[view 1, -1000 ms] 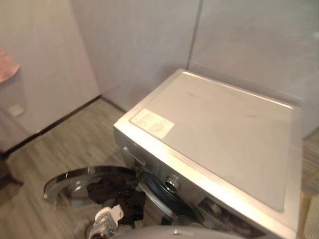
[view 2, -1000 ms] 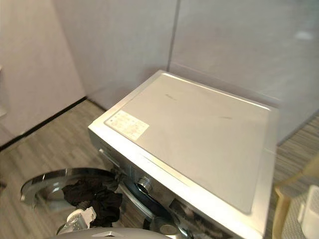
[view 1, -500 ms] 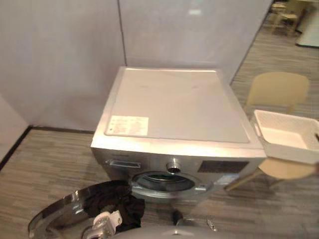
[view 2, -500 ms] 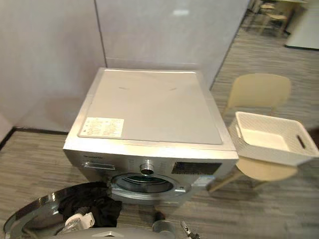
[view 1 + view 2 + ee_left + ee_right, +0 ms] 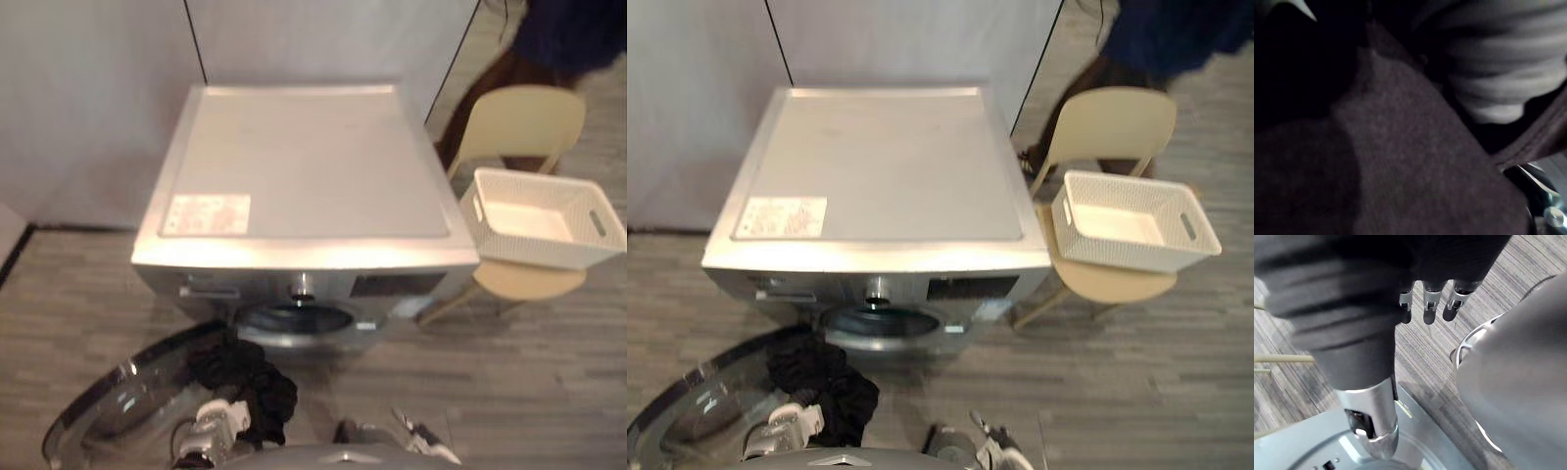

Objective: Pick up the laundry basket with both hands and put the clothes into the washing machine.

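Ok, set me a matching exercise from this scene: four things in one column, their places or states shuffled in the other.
1 laundry basket
2 dark clothes
3 washer door
4 chair

A swung open
B right of the washing machine
C on the chair seat
D in front of the drum opening

Pairs: 1-C, 2-D, 3-A, 4-B.
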You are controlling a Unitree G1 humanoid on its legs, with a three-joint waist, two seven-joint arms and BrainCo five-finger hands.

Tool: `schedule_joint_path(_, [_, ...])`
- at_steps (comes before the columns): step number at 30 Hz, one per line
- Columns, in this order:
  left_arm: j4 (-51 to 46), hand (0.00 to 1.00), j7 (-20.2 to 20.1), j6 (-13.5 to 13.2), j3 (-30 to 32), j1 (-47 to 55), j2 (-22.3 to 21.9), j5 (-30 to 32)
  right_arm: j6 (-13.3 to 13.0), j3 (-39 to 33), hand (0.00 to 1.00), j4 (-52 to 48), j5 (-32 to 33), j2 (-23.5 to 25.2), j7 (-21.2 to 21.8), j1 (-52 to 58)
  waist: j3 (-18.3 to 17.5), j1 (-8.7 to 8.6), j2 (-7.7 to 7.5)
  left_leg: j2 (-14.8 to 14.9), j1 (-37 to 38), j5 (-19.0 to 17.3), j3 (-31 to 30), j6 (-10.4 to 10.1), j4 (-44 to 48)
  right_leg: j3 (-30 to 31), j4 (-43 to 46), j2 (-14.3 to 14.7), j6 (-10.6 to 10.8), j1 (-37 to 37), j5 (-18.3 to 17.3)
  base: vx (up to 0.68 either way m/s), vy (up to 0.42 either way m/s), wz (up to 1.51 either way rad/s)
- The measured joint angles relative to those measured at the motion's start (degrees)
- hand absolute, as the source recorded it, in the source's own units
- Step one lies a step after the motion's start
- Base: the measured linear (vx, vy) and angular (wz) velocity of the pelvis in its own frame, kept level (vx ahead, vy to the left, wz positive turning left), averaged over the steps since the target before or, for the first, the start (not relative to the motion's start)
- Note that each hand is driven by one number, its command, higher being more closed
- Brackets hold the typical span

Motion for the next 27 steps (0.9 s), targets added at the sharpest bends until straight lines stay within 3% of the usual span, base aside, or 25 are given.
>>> schedule_joint_path(2, [-3.2, 1.0, 0.1, -0.1, -1.2, -1.4, 1.3, -0.7, -0.1, 2.9, 0.0, -4.2, 0.2, 0.3, -0.1, -1.4, 4.0, 0.48, -0.78, 0.9, -4.8, -0.1, 0.3, -0.2, 3.1, 0.3, 3.2, -0.2, -0.5, -5.2, -0.2, -0.29, -0.073, -0.27])
schedule_joint_path(6, [-11.9, 1.0, 1.1, -0.1, -7.1, -4.5, 0.3, -1.8, -0.9, 9.5, 0.0, -13.3, 0.7, -0.6, -0.5, -4.4, 10.8, 0.43, -0.94, 2.1, -15.3, -0.9, 1.1, -0.2, 10.5, 1.9, 10.7, -0.8, -1.7, -16.6, -0.6, -0.23, -0.051, -0.22])
schedule_joint_path(15, [-22.5, 1.0, 3.9, -0.4, -16.0, -23.8, -4.9, -2.1, -3.9, 16.9, 0.0, -28.4, 6.5, 0.3, -5.2, -14.0, 17.6, -0.44, -0.19, 5.9, -39.5, -7.6, 0.5, 0.9, 31.8, 6.5, 27.5, -1.2, -3.3, -40.5, -3.1, -0.11, -0.008, -0.24])
schedule_joint_path(20, [-23.6, 1.0, 8.0, -0.4, -15.0, -33.3, -6.2, -2.1, -6.3, 17.6, 0.0, -37.6, 8.8, 0.5, -6.5, -16.2, 19.1, -0.7, -0.23, 7.4, -51.2, -11.1, 0.0, 1.9, 42.2, 8.5, 36.5, -1.7, -3.2, -52.4, -4.9, -0.07, 0.01, -0.14])
schedule_joint_path(23, [-25.5, 1.0, 11.3, -0.5, -11.1, -36.2, -5.6, -2.3, -7.6, 17.2, 0.0, -40.4, 9.6, 0.5, -7.3, -16.1, 19.2, -1.31, -0.22, 8.5, -55.9, -12.4, 0.2, 2.4, 46.3, 9.6, 39.1, -1.3, -3.2, -57.2, -4.8, -0.08, 0.005, -0.25])
schedule_joint_path(27, [-27.8, 1.0, 14.9, -0.5, -3.1, -44.3, 1.6, -5.4, -9.3, 17.1, 0.0, -44.6, 9.7, 0.5, -7.4, -16.1, 19.2, -2.3, -0.3, 11.1, -61.1, -14.0, 1.8, 2.7, 50.0, 11.8, 39.5, 0.9, -2.3, -63.0, -3.3, -0.1, 0.017, -0.39])
